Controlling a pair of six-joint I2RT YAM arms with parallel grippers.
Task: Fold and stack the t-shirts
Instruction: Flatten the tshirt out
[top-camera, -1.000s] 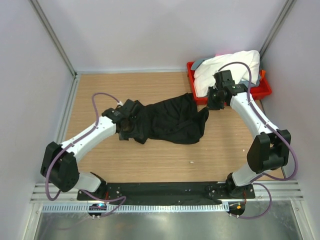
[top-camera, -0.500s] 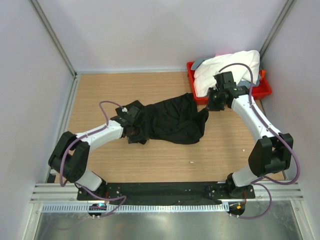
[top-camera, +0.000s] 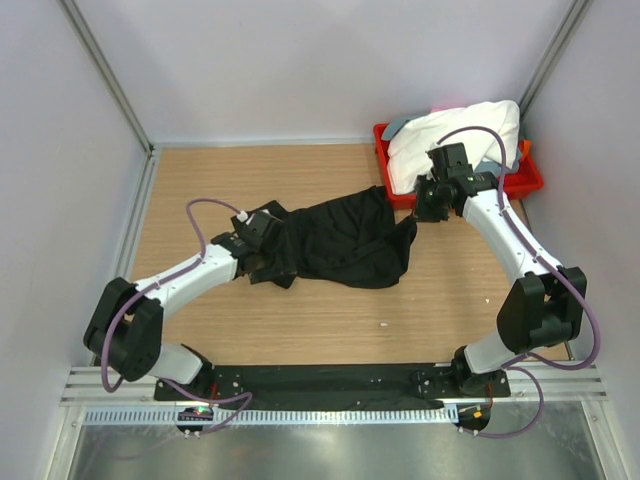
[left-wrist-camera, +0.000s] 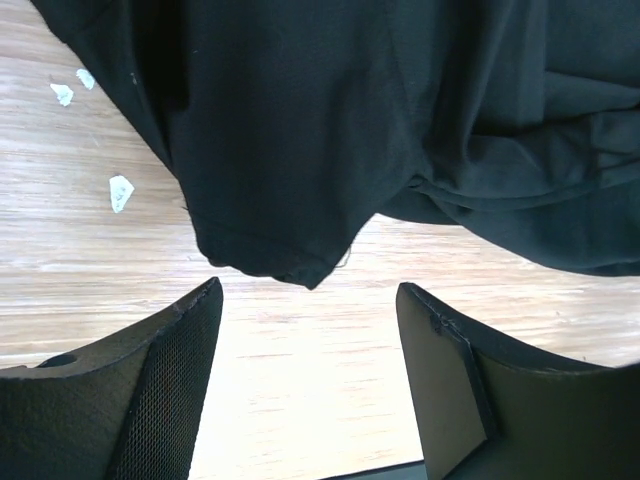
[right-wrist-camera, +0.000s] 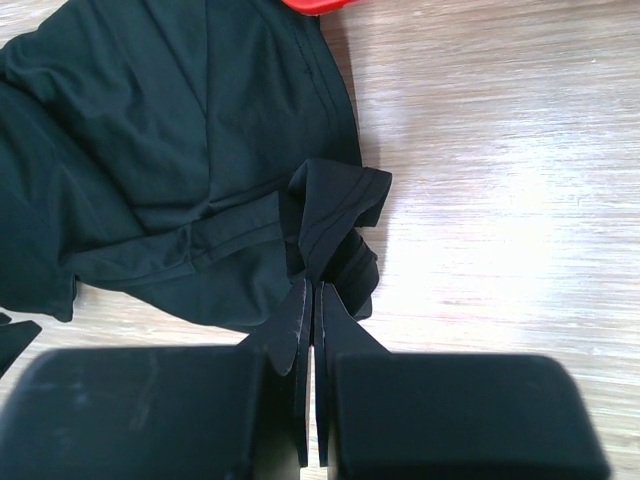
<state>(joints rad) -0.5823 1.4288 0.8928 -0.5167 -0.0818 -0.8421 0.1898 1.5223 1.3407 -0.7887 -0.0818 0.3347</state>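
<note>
**A:** What is the left gripper (left-wrist-camera: 308, 300) doing?

**B:** Its fingers stand apart, holding nothing. Over the last second its arm has swung and resettled, but the black t-shirt (left-wrist-camera: 330, 120) has barely shifted, so spreading it flat probably remains to be done. The shirt's hem lies just beyond the fingertips.

**A:** And the right gripper (right-wrist-camera: 312, 300)?

**B:** It is clamped on a fold of the same shirt, which spreads away ahead and to its left.

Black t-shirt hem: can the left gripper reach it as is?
Probably yes. The left gripper is open, and the black t-shirt hem lies just ahead of it with nothing between.
</note>
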